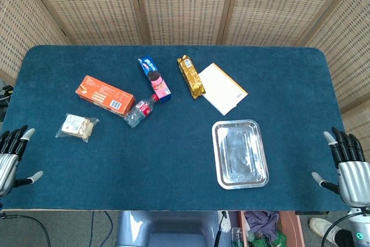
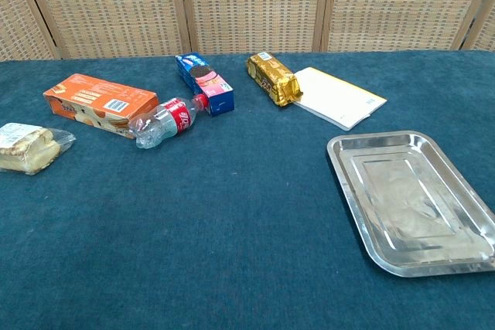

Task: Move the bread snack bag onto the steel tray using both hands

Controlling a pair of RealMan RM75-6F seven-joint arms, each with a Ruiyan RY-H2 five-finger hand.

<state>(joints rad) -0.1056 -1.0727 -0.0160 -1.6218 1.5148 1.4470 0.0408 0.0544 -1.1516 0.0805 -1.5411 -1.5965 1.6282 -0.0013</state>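
The bread snack bag (image 1: 77, 126) (image 2: 29, 147) is a clear packet with pale bread inside, lying at the table's left side. The steel tray (image 1: 240, 153) (image 2: 412, 198) lies empty at the right front. My left hand (image 1: 10, 157) hangs at the table's left front edge with its fingers spread and nothing in it, a short way left of and nearer than the bag. My right hand (image 1: 347, 166) is at the right front edge, fingers apart and empty, to the right of the tray. The chest view shows neither hand.
An orange box (image 1: 105, 95) (image 2: 99, 102), a small crushed bottle with a red label (image 1: 141, 111) (image 2: 166, 120), a blue cookie pack (image 1: 154, 78) (image 2: 204, 81), a gold packet (image 1: 191, 76) (image 2: 274, 78) and a white pad (image 1: 221, 88) (image 2: 338, 96) lie across the far half.
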